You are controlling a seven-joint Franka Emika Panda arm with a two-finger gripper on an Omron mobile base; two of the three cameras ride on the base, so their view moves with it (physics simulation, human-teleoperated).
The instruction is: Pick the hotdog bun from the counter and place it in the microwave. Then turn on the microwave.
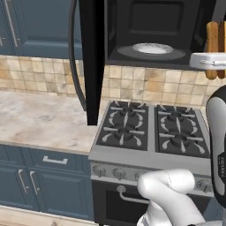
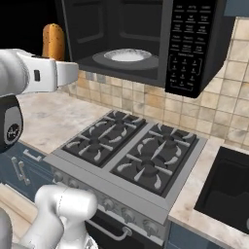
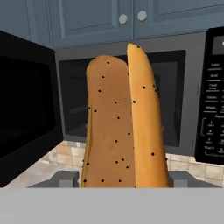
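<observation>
Bun [image 3: 122,118] up in the air, folks, standing on end between the gripper [image 3: 124,179] fingers, which are clamped on its lower end, golden-brown with dark specks and a seam running top to bottom. From the hand camera it sits dead centre in front of the microwave [image 3: 131,87], whose open cavity lies directly behind it, the swung-out door [image 3: 26,105] dark at nine o'clock and the keypad [image 3: 214,100] at three o'clock. In the left base view the bun [image 1: 215,42] pokes up at the two o'clock corner, well above the stove, just right of the cavity mouth and at about its height. From the right base view it shows at ten o'clock [image 2: 53,41], left of the opening, above the white forearm. Inside the oven a white plate [image 2: 127,55] rests on the turntable, with free space above it up to the cavity roof. The door [image 1: 92,62] hangs wide open, its lower edge level with the oven's bottom, well above the counter [image 1: 39,119]. The black gas stove [image 2: 131,151] sits straight below the oven, burners bare. At four o'clock in the right base view a dark sink [image 2: 228,189] is cut into the worktop.
</observation>
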